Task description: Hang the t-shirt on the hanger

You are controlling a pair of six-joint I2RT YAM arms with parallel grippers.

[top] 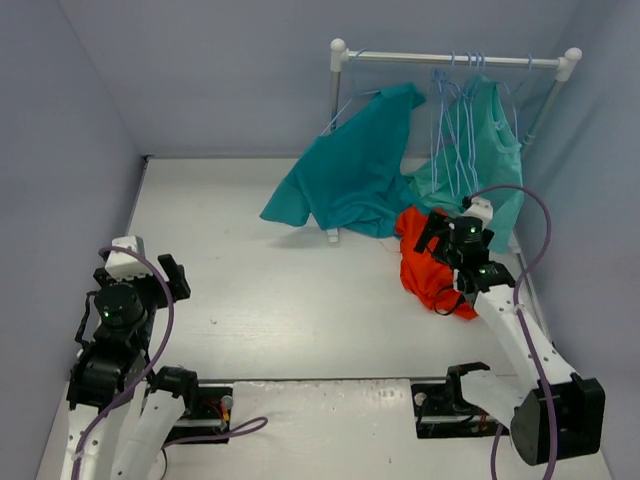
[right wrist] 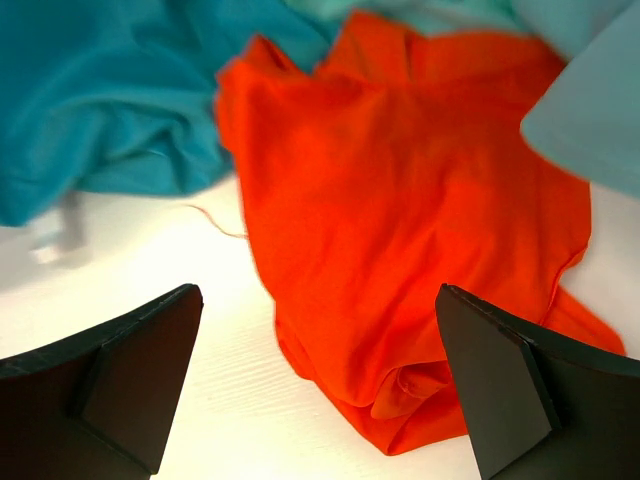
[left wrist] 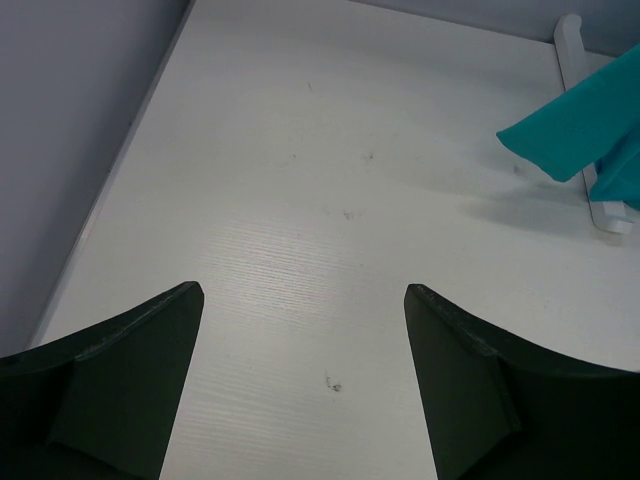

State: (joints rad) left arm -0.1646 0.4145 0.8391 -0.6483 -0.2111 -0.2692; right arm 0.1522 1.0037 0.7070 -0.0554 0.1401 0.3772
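Your right claw (right wrist: pixel 318 300) hangs wide open over the crumpled orange t-shirt (right wrist: pixel 400 200), gripping nothing.
The t-shirt lies heaped on the table (top: pixel 280 300) at the far right, touching the teal shirt (top: pixel 350 175) behind it. Your left claw (left wrist: pixel 300 295) is open too, over the tabletop and well apart from the t-shirt. The hangers (top: pixel 458 110) hang on the rail (top: pixel 455 60) at the back.

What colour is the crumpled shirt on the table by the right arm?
The t-shirt is bright orange-red; the right wrist view shows it best.
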